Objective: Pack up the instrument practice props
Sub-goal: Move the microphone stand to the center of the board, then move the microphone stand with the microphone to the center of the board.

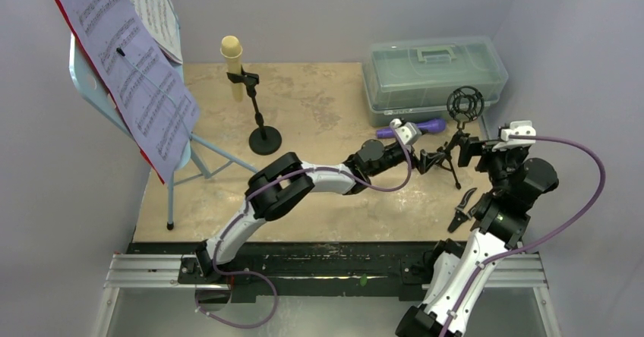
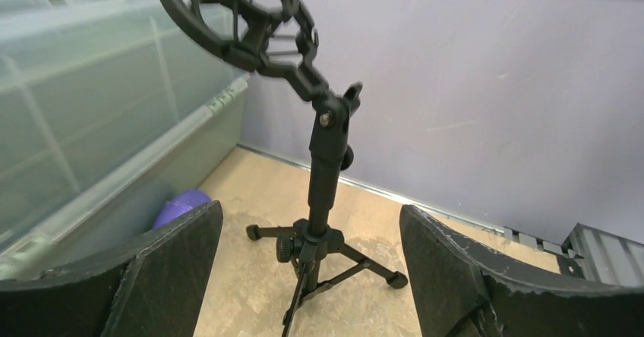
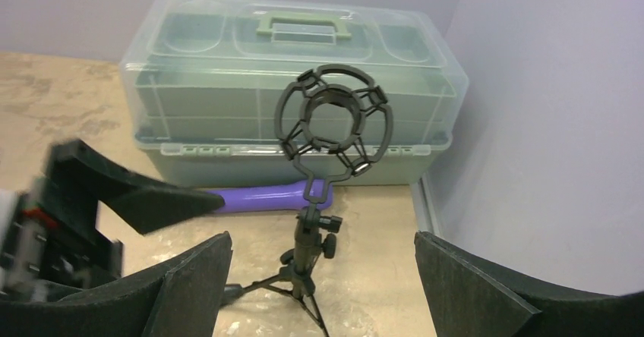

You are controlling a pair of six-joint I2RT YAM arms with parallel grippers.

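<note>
Risk: black tripod-legged mic holder point(image 3: 306, 238) toppling.
Left gripper point(image 2: 307, 227), right gripper point(image 3: 323, 244) gape empty near it; off-centre squeeze could tip it.

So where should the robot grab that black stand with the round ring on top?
Best bet: take the black stand by its thin upright post, coming in level from the side. The post is straight and narrow; the ring is hollow and the legs splay out.

Translucent glossy plastic box point(image 3: 197, 86), matt black mic holder point(image 3: 307, 237), smooth purple microphone point(image 3: 258, 198), paper sheet music point(image 1: 137, 79)
</note>
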